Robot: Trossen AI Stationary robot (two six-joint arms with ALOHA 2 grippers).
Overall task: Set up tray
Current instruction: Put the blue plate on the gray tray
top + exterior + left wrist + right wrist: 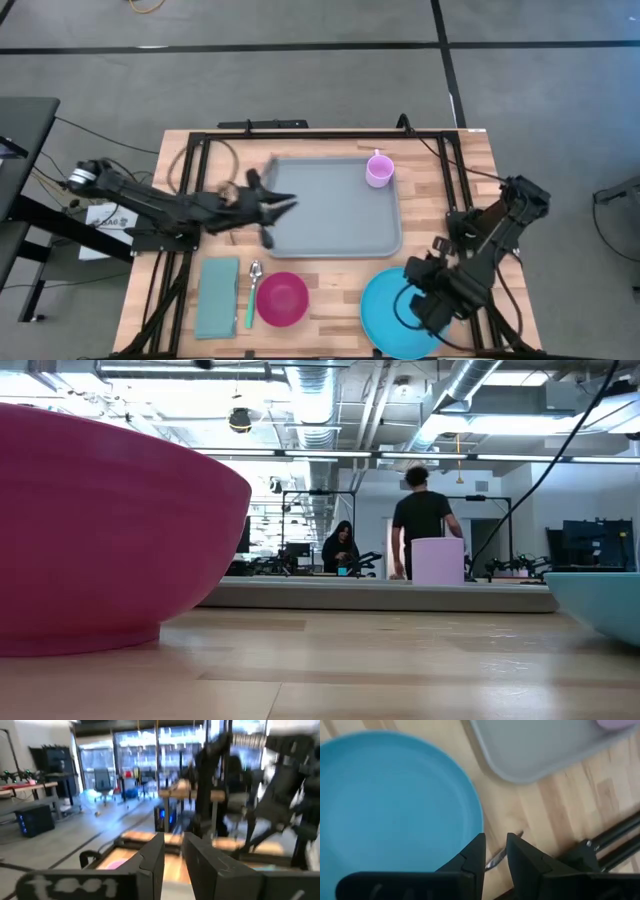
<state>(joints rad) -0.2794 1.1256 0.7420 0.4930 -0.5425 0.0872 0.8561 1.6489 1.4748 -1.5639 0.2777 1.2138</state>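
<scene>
The grey-blue tray (335, 205) lies flat in the middle of the table and shows as a low rim in the low view (380, 596). A lilac cup (379, 170) stands on its far right corner. My left gripper (283, 205) reaches level from the table's left over the tray's left rim, with a narrow gap between its fingers (172, 857). My right gripper (422, 292) hangs above the bare table beside the round blue plate (400, 305), also with a narrow gap (496, 852). A thin metal utensil (492, 861) lies on the wood under the fingers. My left gripper is high above the tray's left rim (272, 215). It does not touch the rim. My right gripper touches nothing.
A pink bowl (282, 298), a spoon (252, 290) and a teal folded napkin (218, 298) lie near the table's front edge, left of the plate. Black frame rails run along the table's left and right sides. People stand in the room beyond the table.
</scene>
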